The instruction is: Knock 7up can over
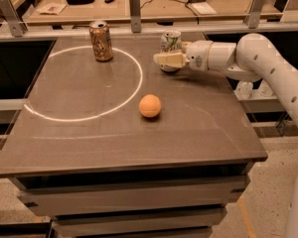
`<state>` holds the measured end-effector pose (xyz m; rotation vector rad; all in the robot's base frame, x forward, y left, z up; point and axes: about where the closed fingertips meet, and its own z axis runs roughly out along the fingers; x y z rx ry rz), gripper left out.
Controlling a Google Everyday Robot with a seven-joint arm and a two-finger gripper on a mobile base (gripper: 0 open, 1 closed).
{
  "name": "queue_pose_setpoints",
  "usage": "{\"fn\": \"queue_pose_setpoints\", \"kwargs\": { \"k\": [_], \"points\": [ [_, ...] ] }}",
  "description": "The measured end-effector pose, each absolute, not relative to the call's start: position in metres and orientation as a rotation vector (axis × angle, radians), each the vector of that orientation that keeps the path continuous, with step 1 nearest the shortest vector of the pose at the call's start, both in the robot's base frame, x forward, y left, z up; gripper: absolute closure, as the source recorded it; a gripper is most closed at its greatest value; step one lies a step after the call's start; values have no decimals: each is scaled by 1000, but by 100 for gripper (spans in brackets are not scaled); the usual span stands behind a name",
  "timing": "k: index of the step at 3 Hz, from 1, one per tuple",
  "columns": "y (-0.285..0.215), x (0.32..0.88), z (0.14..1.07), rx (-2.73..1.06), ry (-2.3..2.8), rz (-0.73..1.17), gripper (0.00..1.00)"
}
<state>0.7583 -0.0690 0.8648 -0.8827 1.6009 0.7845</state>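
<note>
Hand around upright 7up can

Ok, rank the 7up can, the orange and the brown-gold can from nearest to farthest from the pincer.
1. 7up can: between the pincer's fingers, near the far edge of the table.
2. Brown-gold can, off to the left in the camera view, and orange, nearer the table's middle: too close to call.

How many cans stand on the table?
2. The brown-gold can stands upright at rear left; the 7up can stands upright right of it, between the gripper's fingers. None seems hidden.
</note>
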Motion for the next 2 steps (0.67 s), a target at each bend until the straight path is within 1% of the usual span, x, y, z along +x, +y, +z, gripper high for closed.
{"fn": "queue_pose_setpoints", "kwargs": {
  "k": [1, 2],
  "points": [
    [-74, 758, 876, -901, 1586, 769, 88],
    [-81, 758, 888, -926, 1566, 766, 100]
  ]
}}
